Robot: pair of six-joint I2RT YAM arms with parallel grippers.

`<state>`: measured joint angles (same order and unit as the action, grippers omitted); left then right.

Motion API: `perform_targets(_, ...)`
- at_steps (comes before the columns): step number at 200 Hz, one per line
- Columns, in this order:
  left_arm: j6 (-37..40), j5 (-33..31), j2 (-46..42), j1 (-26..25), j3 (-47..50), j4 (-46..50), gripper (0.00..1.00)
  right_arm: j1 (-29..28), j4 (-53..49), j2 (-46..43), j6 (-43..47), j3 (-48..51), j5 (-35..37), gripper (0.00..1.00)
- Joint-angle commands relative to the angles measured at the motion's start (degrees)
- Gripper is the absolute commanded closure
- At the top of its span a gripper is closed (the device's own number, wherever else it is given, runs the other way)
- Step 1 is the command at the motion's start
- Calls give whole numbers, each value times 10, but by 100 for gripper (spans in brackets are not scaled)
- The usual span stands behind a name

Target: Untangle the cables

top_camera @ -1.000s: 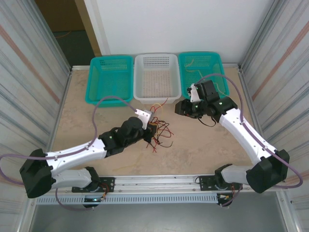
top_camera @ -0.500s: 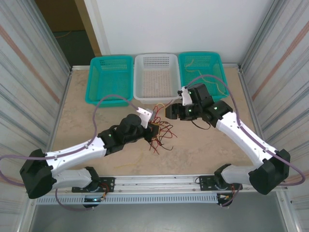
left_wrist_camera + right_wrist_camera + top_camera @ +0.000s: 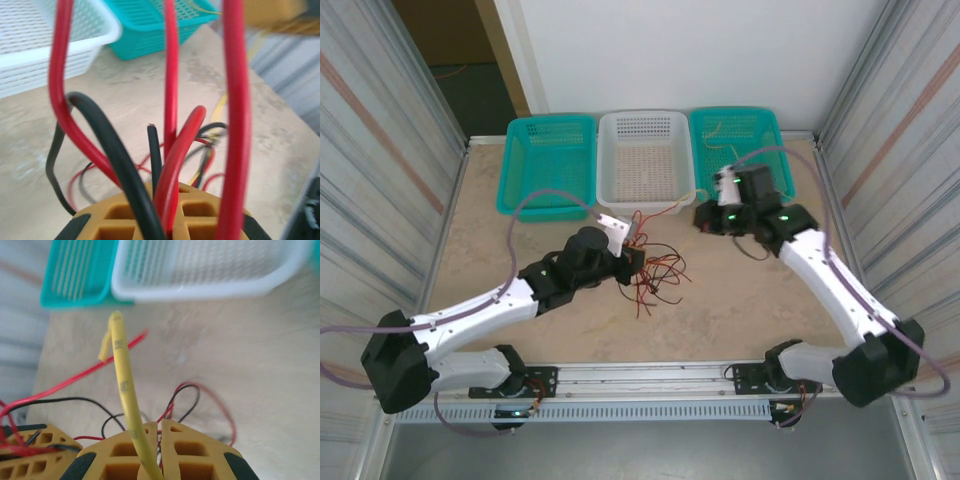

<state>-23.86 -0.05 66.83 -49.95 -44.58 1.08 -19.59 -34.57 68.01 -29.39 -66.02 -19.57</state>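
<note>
The white basket (image 3: 642, 155) is a rectangular plastic tub with rounded corners, perforated walls and a smooth rolled rim. A teal basket (image 3: 550, 160) of the same latticed plastic stands just to its left, and a second teal basket (image 3: 740, 140) touches its right side. In that right-hand one lie a few thin pale yellow strands (image 3: 717, 129), loosely curled on the mesh floor. All three rest on a table (image 3: 740, 310) with a matte, mottled beige, stone-like surface.

The cables (image 3: 658, 270) hang from the left gripper above the table, just in front of the white basket. They are a loose snarl of thread-thin red and black wires with glossy round insulation, looping and crossing one another.

The left gripper (image 3: 632, 262) sits at the left edge of that snarl, in front of the white basket. From its wrist camera, its ribbed yellow pads (image 3: 125, 220) are clenched on a bundle of the cables. Red and black lengths rise from between them in smooth arcs, and one black end is cut blunt.

The right gripper (image 3: 703, 215) hangs near the white basket's front right corner. Its yellow grid-moulded pads (image 3: 192, 450) are pressed together on a pale yellow cable (image 3: 123, 385). This cable is stiffer-looking and printed with small marks, and it stands up toward the white basket with its tip kinked over.
</note>
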Motion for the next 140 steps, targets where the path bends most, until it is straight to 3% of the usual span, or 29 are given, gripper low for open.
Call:
perform_targets(1, -43, -29, -5, 42, 6, 57, 100, 110, -36, -90, 12, 3, -17, 100)
perform_targets(21, -59, -20, -8, 56, 27, 51, 100, 213, -57, -134, 10, -18, -52, 100)
perform_targets(41, -71, -22, 3, 57, 34, 54, 100, 274, -73, -147, -2, -48, -67, 100)
perform_targets(100, -87, -24, 23, 57, 35, 72, 100, 309, -85, -132, -40, -184, 26, 100)
perform_targets(133, -87, 43, 31, 56, 41, 20, 100, 310, -67, -95, -62, -252, 22, 100)
perform_targets(140, -88, 58, 35, 53, 40, 7, 91, 310, -58, -90, -67, -258, 24, 100)
